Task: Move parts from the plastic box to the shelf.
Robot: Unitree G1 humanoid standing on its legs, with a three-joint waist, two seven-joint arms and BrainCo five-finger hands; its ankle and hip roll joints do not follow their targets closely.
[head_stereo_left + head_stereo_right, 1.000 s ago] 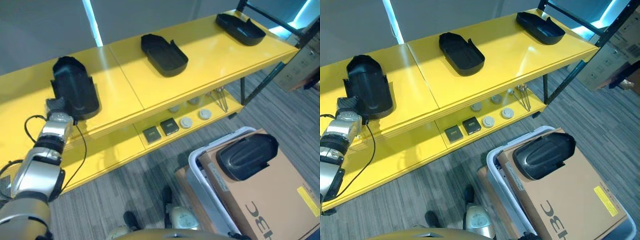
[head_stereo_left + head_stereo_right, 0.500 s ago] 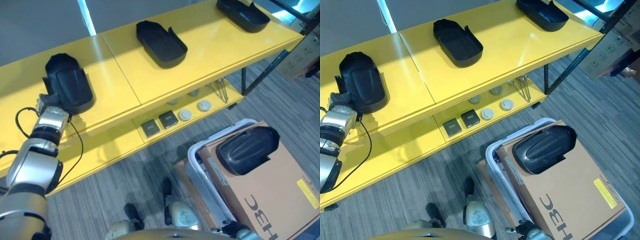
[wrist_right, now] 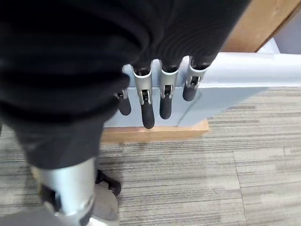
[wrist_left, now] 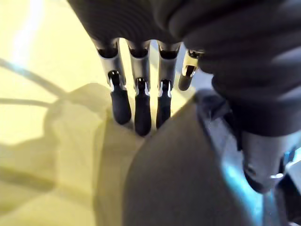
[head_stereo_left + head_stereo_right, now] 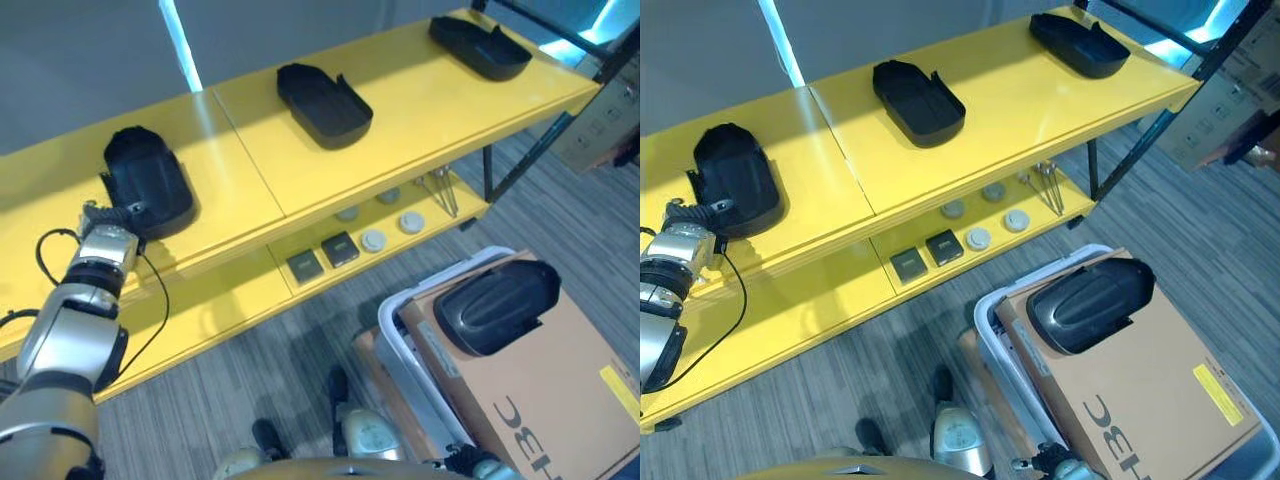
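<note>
Left hand [image 5: 108, 232]: fingers [image 4: 141, 110] straight, nothing held, at near edge of black part [image 5: 148, 183] on yellow shelf [image 5: 420, 105] | right hand [image 3: 141, 89]: fingers relaxed, beside plastic box [image 5: 995, 345] | another part [image 5: 495, 308] seen on cardboard box [image 5: 560, 400].

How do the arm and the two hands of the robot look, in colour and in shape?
The left arm is silver-grey, built of rounded segments with dark joints. The left hand has slim silver fingers with dark rounded tips, set in a row, and a dark ribbed cover over its back and wrist. The right hand looks the same: silver fingers, dark tips, dark cover.
</note>
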